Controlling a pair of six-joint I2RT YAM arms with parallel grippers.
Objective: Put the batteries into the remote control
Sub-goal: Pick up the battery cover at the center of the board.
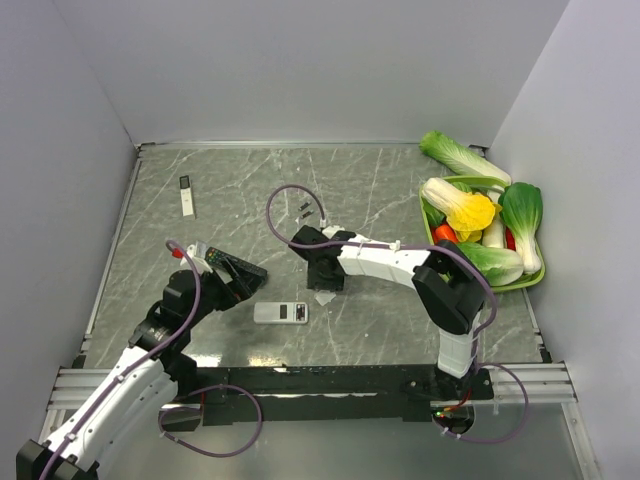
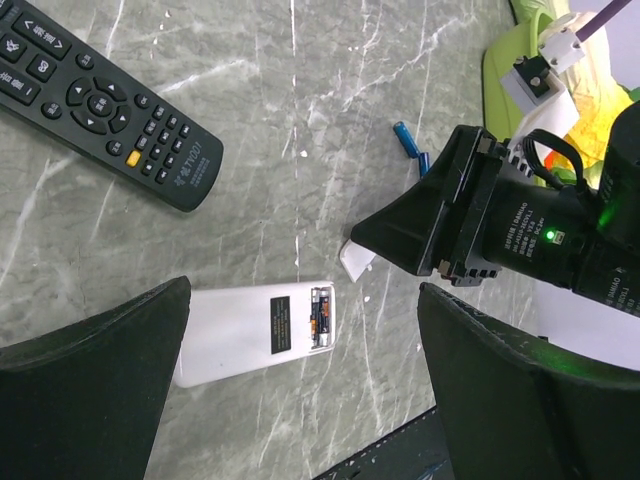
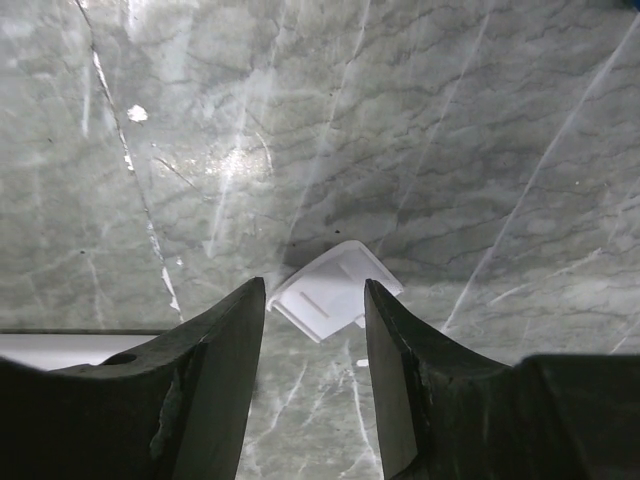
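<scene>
Holding leafy vegetables [image 1: 470,208], green basket [image 1: 515,287], white remote [image 2: 235,338], battery compartment [image 2: 320,318] open

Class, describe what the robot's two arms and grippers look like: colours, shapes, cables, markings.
The left arm and right arm have white links, black joints and a looping purple cable each. The left gripper and right gripper carry matte black, wedge-shaped fingers. The right gripper's black body shows a green light and small white lettering.

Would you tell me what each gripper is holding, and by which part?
The left gripper holds nothing. The right gripper flanks one end of the white battery cover on the table; a grip cannot be confirmed.
</scene>
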